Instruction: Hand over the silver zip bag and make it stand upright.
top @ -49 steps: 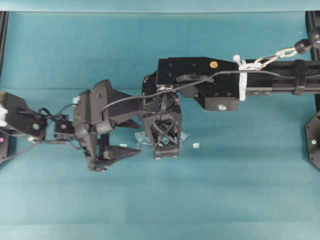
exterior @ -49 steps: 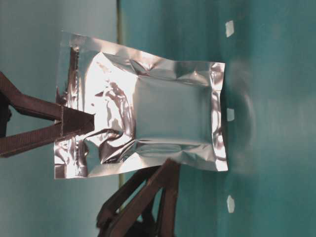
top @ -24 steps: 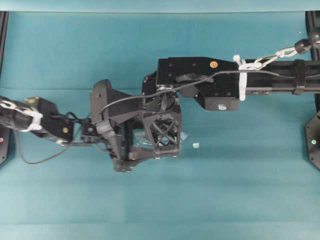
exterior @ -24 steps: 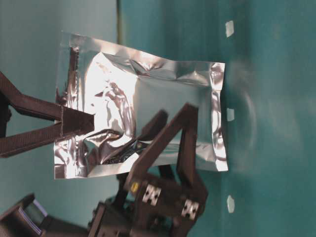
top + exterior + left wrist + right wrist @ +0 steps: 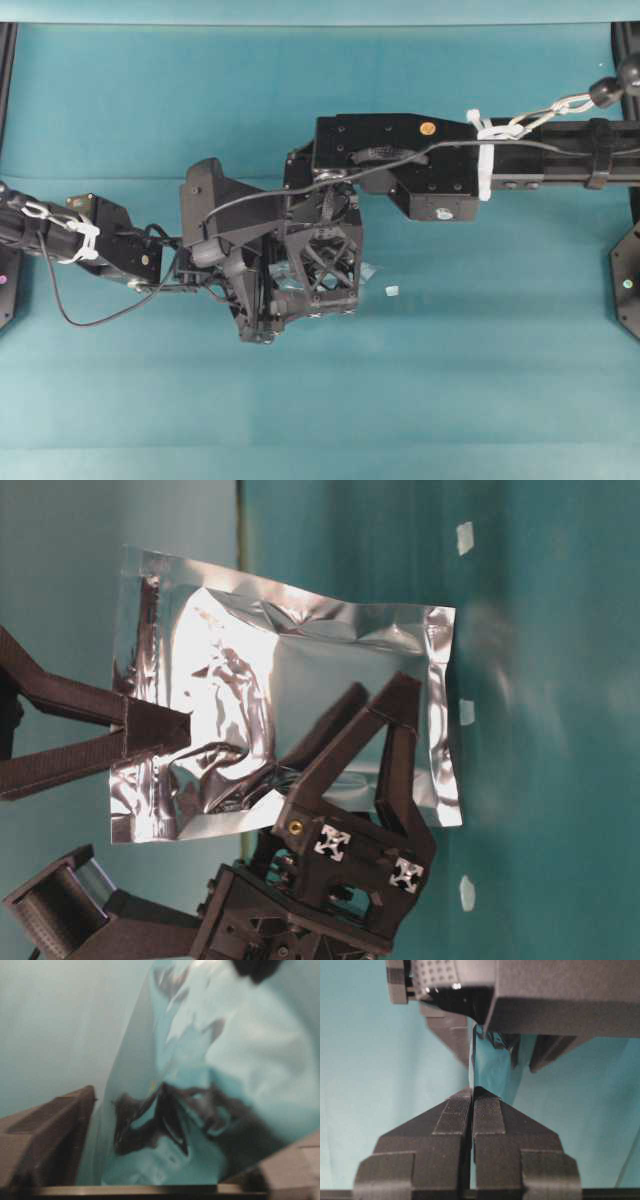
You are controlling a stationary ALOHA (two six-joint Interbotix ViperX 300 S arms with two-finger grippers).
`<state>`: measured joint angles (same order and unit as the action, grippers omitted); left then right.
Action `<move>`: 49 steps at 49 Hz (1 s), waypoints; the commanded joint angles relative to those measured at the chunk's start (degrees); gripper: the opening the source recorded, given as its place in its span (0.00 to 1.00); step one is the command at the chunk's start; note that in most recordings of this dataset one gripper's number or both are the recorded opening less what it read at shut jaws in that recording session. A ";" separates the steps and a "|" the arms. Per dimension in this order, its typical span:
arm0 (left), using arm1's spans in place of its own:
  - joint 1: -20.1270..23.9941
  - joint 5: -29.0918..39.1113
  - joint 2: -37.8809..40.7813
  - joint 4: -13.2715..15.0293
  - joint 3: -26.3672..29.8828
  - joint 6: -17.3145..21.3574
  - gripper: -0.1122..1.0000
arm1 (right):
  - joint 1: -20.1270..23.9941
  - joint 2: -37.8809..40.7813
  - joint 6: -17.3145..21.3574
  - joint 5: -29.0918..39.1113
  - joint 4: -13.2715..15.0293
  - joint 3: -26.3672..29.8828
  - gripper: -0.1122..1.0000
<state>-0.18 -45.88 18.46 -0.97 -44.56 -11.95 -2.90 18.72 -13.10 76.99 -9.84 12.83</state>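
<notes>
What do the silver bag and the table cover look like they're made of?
The silver bag looks like thin metallised foil or plastic film: mirror-shiny, crinkled, with flat sealed edges. The table cover looks like matte teal cloth or felt, though its weave is not visible.

Silver zip bag [image 5: 300, 705] pinched by right pincer [image 5: 178, 730] — left pincer [image 5: 375, 720] straddling it.

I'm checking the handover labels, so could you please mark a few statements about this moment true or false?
1. The right gripper is shut on the bag. True.
2. The left gripper has fingers on either side of the bag. True.
3. The bag lies flat on the table. False: it is held up, edge-on to the right wrist camera.
4. The right gripper holds the bag's middle. False: it pinches the strip at one short end.
</notes>
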 commanded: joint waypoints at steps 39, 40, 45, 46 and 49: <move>-0.18 5.10 -0.26 -0.09 0.09 2.72 0.32 | 0.09 -0.97 1.23 -0.35 0.00 -0.35 0.17; -0.18 5.10 -0.26 -0.09 0.09 2.81 0.32 | 0.09 -0.97 1.49 -0.26 0.00 -0.44 0.18; -0.18 5.10 -0.26 -0.09 0.00 2.90 0.32 | 0.09 -1.23 2.72 0.62 0.00 -0.44 0.27; -0.18 5.10 -0.26 -0.09 0.00 2.90 0.32 | 0.09 -1.32 2.99 0.70 0.00 -0.44 0.31; -0.09 5.10 -0.26 -0.09 0.09 2.90 0.32 | 0.09 -1.49 3.43 0.97 0.00 -0.35 0.46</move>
<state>-0.18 -40.87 18.37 -0.88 -44.65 -8.96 -3.08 18.72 -10.63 77.43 -9.67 12.13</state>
